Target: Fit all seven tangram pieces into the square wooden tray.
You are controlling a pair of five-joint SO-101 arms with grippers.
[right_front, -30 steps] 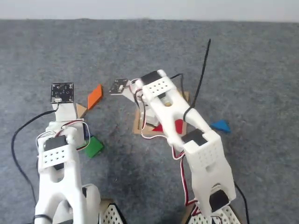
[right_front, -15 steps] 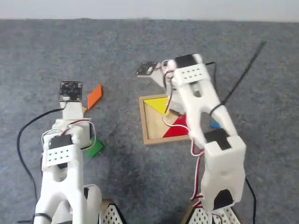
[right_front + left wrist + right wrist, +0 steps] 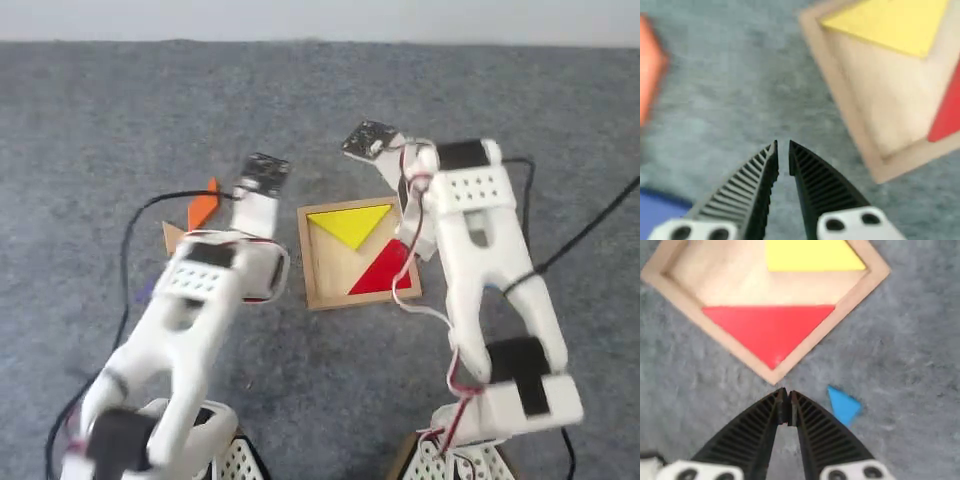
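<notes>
The square wooden tray [image 3: 312,262] lies mid-table and holds a yellow triangle [image 3: 350,222] and a red triangle [image 3: 384,271]. My left arm [image 3: 200,290] stands just left of the tray. Its gripper [image 3: 782,146] hangs over bare mat beside the tray's rim [image 3: 840,90], fingers almost together with nothing between them. My right arm [image 3: 470,200] stands over the tray's right side. Its gripper [image 3: 785,392] is shut and empty, just outside the tray corner [image 3: 771,376] by the red triangle [image 3: 770,330]. A small blue triangle [image 3: 844,406] lies beside it on the mat.
An orange piece [image 3: 203,208] and a tan piece [image 3: 172,237] lie on the grey mat left of the left arm. A dark blue piece [image 3: 660,212] sits near the left gripper. Cables trail from both arms.
The left arm has swung from the far left toward the tray, covering the green piece. The right arm has moved right, off the tray, uncovering the yellow and red triangles.
</notes>
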